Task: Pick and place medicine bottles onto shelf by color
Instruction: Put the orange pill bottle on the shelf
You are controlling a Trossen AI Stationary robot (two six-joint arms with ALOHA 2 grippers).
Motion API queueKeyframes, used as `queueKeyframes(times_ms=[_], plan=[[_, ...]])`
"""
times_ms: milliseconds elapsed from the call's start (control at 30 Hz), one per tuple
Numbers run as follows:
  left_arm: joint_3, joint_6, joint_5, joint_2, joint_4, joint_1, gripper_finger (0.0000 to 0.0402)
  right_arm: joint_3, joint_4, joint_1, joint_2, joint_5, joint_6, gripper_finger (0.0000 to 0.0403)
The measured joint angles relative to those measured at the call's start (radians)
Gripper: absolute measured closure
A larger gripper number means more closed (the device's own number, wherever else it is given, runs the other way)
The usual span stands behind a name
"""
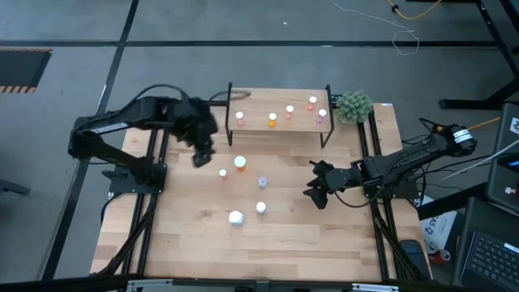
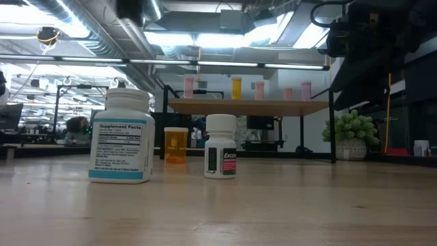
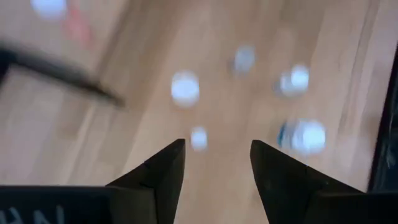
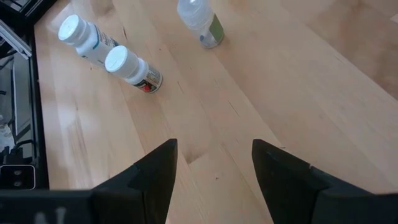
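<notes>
The shelf (image 1: pixel 280 113) stands at the table's far side and carries several pink bottles (image 1: pixel 312 101) and one orange bottle (image 1: pixel 272 120); it also shows in the low view (image 2: pixel 249 106). Several bottles stand on the tabletop: an orange one (image 1: pixel 240 163), a tiny one (image 1: pixel 223 172), a bluish one (image 1: pixel 262 182), a small white one (image 1: pixel 260 208) and a large white one (image 1: pixel 235 216). My left gripper (image 1: pixel 200 156) is open and empty, above the table just left of the orange bottle. My right gripper (image 1: pixel 312 191) is open and empty, right of the group.
A green bushy plant (image 1: pixel 354 105) stands at the shelf's right end. Black frame rails run along the table's left and right sides. The near quarter of the tabletop (image 1: pixel 268 251) between the rails is bare wood. The room behind shows in the low view.
</notes>
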Motion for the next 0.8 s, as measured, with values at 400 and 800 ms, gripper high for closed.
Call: queueKeyframes(times_ms=[400,800], plan=[[-0.082,0.012,-0.112,-0.066,-0.223,-0.217,0.0225,0.0,0.005,0.0,0.0,0.002,0.056,0.0192],[-0.644,0.049,-0.226,-0.188,0.413,-0.258,0.0225,0.0,0.046,0.0,0.0,0.005,0.056,0.0192]])
